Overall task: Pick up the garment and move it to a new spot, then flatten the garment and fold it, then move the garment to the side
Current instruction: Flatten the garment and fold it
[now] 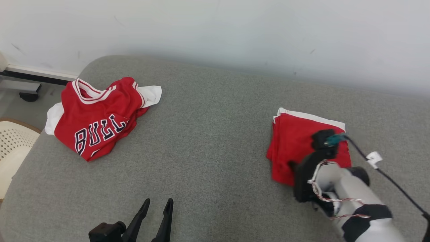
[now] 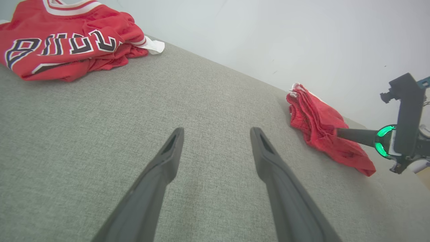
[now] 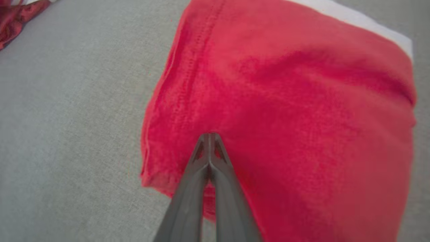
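Right claw point(image 3: 209, 136) pressed together, tips touching folded red garment point(image 3: 302, 117); left claw point(image 2: 217, 129) apart.

"BULLS" on red jersey point(image 1: 100, 112)

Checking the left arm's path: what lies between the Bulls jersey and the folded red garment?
Only bare grey cushion between the Bulls jersey and the folded red garment, plain in the head view.

Head overhead; wrists low; all share folded garment point(image 1: 292, 141).
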